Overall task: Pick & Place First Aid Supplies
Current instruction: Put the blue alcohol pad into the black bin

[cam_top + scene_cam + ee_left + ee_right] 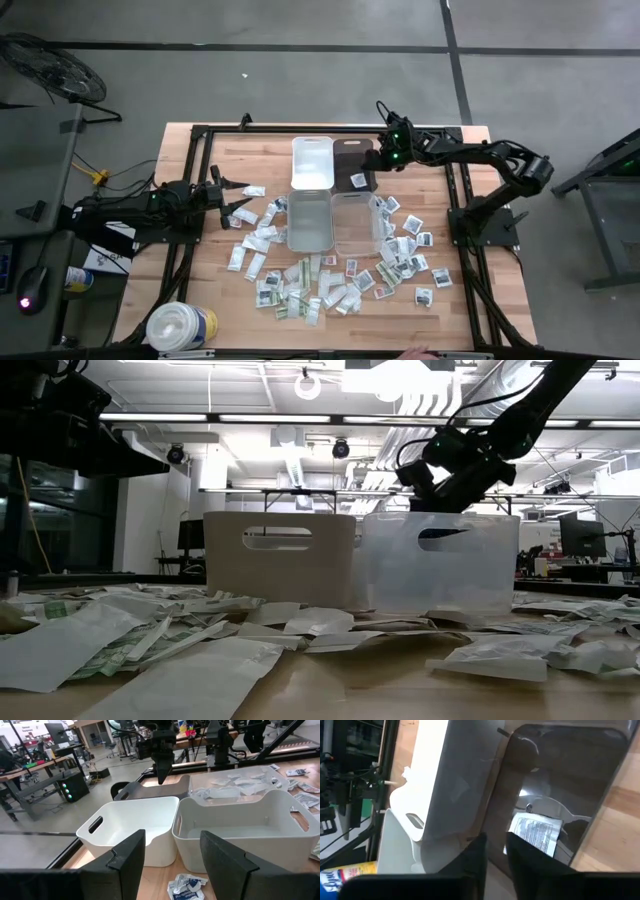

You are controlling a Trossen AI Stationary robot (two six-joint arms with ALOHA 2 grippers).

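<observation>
Wooden table (470, 135) on a grey shop floor, four bins clustered mid-table toward the far edge: white bin (312, 162) and dark bin (355, 160) behind, another white bin (309, 221) and a clear bin (357, 223) in front. Right claw (385, 158) hangs over the dark bin near the far edge, fingers parted only slightly and nothing between them; one packet (536, 833) lies flat on the dark bin's floor just below it. Left claw (236, 195) is raised near the left edge, fingers wide apart and empty, aimed at the bins. First aid packets (330, 285) are scattered in an arc round the bins' left, near and right sides, many overlapping; the clear bin is empty. They are small flat paper sachets, white with dark or green print, some greenish. Risks: packets are thin and lie flush on wood, so a claw may skid over one or pinch two where they overlap. Right claw sits close to the dark bin's wall; lifting out at an angle could clip the rim and shift the bin.
</observation>
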